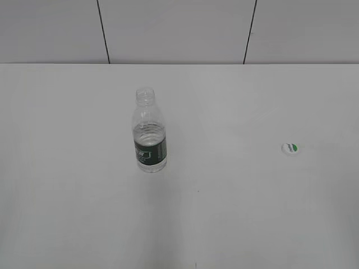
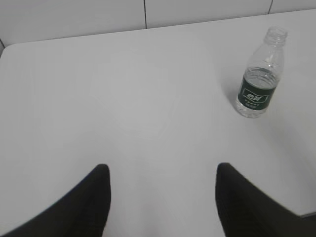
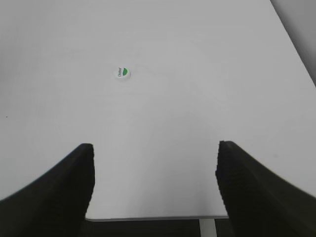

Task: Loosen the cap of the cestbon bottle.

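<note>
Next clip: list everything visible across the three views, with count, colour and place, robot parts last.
cestbon bottle: one, clear ribbed plastic with a dark green label band, standing upright left of centre on the table, neck open with no cap on it, some water inside.
cap: one, white with a green half-moon mark, lying flat on the table well to the right of the bottle, apart from it.
table: one, white, carrying both things.
wall: light grey panels with dark seams, behind the table.
left gripper: one, black fingers spread open, empty, at the near edge, bottle ahead to its right.
right gripper: one, black fingers spread open, empty, near the table's edge, cap ahead to its left.
</note>
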`<state>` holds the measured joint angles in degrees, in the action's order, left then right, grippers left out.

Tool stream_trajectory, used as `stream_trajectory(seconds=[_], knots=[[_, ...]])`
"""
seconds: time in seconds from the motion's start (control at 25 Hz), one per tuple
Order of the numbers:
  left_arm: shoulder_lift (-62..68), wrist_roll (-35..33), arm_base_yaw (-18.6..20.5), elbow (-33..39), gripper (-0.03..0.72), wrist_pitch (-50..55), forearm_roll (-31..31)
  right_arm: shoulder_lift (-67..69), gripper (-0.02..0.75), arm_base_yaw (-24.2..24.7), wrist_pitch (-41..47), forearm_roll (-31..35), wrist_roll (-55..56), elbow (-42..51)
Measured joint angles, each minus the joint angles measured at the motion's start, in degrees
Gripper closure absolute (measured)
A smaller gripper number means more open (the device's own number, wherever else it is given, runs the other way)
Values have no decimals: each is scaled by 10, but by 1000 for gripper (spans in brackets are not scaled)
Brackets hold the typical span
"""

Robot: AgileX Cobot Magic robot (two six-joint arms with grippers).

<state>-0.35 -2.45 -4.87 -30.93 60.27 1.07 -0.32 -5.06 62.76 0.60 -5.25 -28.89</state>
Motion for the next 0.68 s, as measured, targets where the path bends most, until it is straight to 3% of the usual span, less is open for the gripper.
stream_trajectory(seconds=[0.2,0.68], knots=[[0,0,38,0,275,0,0,0,149,12,0,0,0,0],[0,0,40,0,276,0,0,0,149,12,-1,0,0,0]])
